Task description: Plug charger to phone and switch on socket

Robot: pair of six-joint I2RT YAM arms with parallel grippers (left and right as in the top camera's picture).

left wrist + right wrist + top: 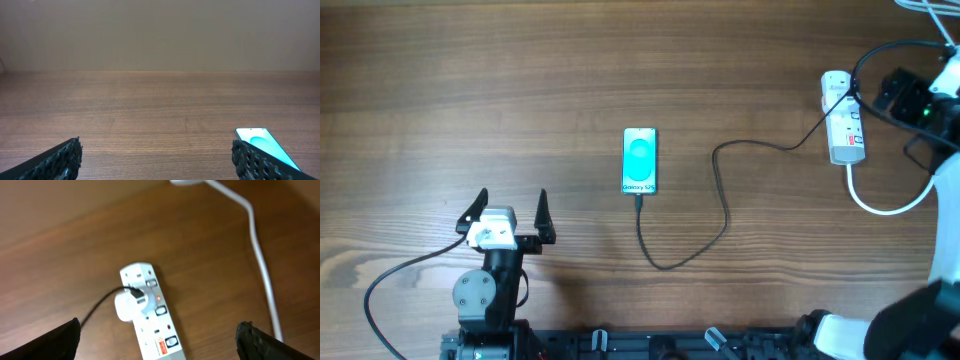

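Lying flat near the middle of the brown wooden table [470,90] is the small phone with the teal-blue screen [640,160]. Its white "Galaxy" words sit at the edge nearest the robot. The thin black charger cable [723,215] meets that edge of the phone. It dips in a loop toward the robot, bends back up, and runs off to the right to the small white power strip socket [844,125] near the far right corner.

In the right wrist view, the cable ends in a black plug pushed into a white plug head [127,306] that sits on the strip. A tiny red dot [158,298] shows on the strip beside it. I cannot tell which way the switch is set. A thick white cord [880,205] leaves the near end of the strip and curls to the right.

The right claw [157,337] hangs to the right of the socket. Its 2 black fingers [55,342] are spread wide with nothing between them.

The left claw [511,200] sits near the front left of the table, well apart from the phone. Its 2 fingers are spread wide too, and it holds nothing.
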